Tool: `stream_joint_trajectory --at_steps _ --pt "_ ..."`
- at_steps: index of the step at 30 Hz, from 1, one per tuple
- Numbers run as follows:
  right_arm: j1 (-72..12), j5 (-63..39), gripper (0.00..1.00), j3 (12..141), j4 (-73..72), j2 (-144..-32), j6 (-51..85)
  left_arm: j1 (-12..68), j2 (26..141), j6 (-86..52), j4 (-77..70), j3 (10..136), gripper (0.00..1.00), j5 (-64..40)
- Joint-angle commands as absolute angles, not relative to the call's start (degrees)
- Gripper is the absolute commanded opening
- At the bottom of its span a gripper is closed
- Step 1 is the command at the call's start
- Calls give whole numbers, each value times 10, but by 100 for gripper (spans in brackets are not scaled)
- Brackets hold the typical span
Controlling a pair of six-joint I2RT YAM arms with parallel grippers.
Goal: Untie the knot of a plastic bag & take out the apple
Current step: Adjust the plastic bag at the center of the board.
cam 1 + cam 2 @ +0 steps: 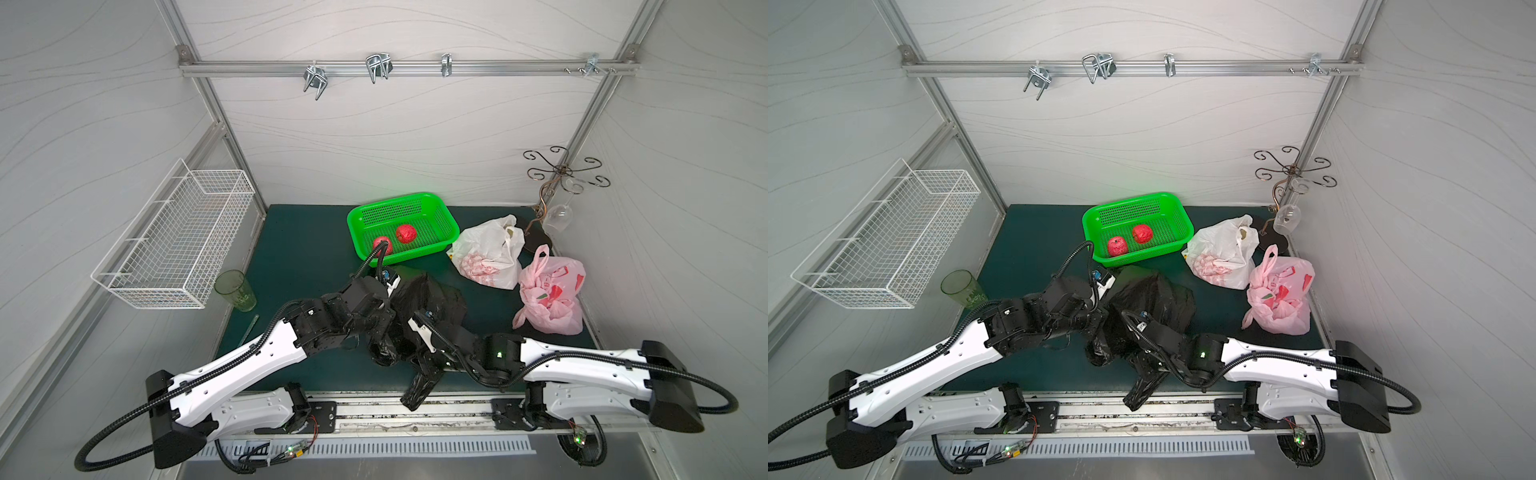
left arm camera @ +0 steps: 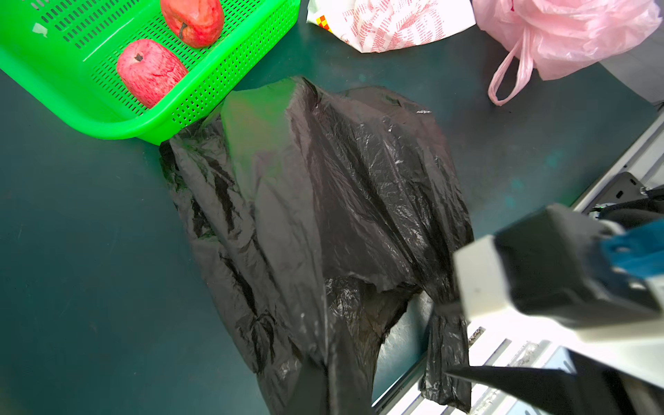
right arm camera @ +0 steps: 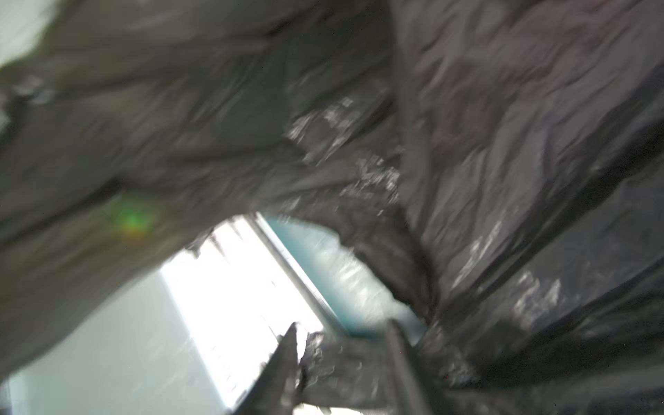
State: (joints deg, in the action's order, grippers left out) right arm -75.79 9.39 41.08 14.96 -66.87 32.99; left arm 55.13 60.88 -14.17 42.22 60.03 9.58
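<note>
Crinkled, glossy black plastic bag (image 1: 432, 299) slumped on the dark green surface (image 1: 307, 249), against a perforated green basket (image 1: 419, 251) holding two red apples (image 1: 406, 234). On the bag's side away from the basket, the left claw (image 1: 372, 330) is closed; the right claw (image 3: 341, 330) is partly open around a bag strip.

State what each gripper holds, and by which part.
Left gripper: shut, seemingly on the black bag's bunched near end. Right gripper: a crumpled strip of that bag lies between its jaws; grip unclear.
</note>
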Motion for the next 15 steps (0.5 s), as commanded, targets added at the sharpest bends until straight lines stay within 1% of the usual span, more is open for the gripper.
stream_joint_trajectory --at_steps 1,5,10,13,15 --pt "-767 167 51 438 129 -684 299 548 599 -151 419 599 0 90" --pt "-790 249 53 473 155 -711 281 548 596 -151 417 593 0 90" --pt "-794 314 58 515 190 -757 273 549 595 -151 413 589 0 88" --pt "-790 314 59 531 200 -790 275 548 593 -150 415 587 0 89" --pt "-779 293 59 532 195 -809 283 548 591 -149 419 589 0 88"
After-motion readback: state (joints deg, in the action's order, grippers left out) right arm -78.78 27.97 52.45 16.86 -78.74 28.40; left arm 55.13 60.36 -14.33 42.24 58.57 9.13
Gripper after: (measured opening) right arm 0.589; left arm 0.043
